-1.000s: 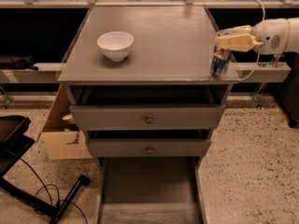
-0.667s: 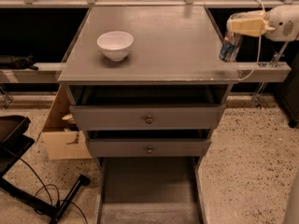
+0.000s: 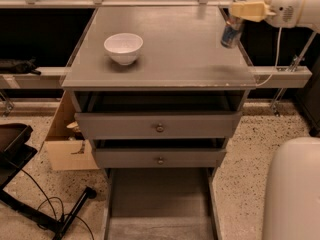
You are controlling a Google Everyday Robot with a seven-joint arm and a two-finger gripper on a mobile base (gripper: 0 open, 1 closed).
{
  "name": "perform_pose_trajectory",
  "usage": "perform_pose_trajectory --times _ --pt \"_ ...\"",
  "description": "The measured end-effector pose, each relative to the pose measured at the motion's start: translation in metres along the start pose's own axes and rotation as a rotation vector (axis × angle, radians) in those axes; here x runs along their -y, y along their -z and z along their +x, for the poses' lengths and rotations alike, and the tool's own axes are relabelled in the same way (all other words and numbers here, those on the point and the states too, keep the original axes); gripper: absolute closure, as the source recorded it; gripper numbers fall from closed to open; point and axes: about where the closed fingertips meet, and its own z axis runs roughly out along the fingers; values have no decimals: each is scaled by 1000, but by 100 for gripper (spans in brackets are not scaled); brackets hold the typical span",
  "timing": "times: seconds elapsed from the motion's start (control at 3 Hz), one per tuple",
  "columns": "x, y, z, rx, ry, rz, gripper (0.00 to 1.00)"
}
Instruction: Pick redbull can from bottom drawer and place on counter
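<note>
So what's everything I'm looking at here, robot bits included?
counter: one, grey, top of the cabinet
white bowl: one, white, counter's left side
redbull can: one, blue and silver, tilted at the counter's right edge, in the gripper
knobbed drawers: two, grey, below the counter
bottom drawer: one, grey, lowest, pulled out
cardboard box: one, tan, floor left of cabinet
cables: black, floor at left
gripper: one, cream, closed on the can
robot body: white, lower right

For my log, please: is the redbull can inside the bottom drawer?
No; the gripper holds the redbull can at the counter's right edge, well above the bottom drawer.
</note>
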Motion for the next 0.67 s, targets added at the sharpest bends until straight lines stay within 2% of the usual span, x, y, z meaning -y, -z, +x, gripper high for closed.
perform_pose_trajectory --times 0.33,0.67 --pt "-6 -47 -6 6 24 -57 100" --pt "-4 -108 33 -38 -33 -123 100"
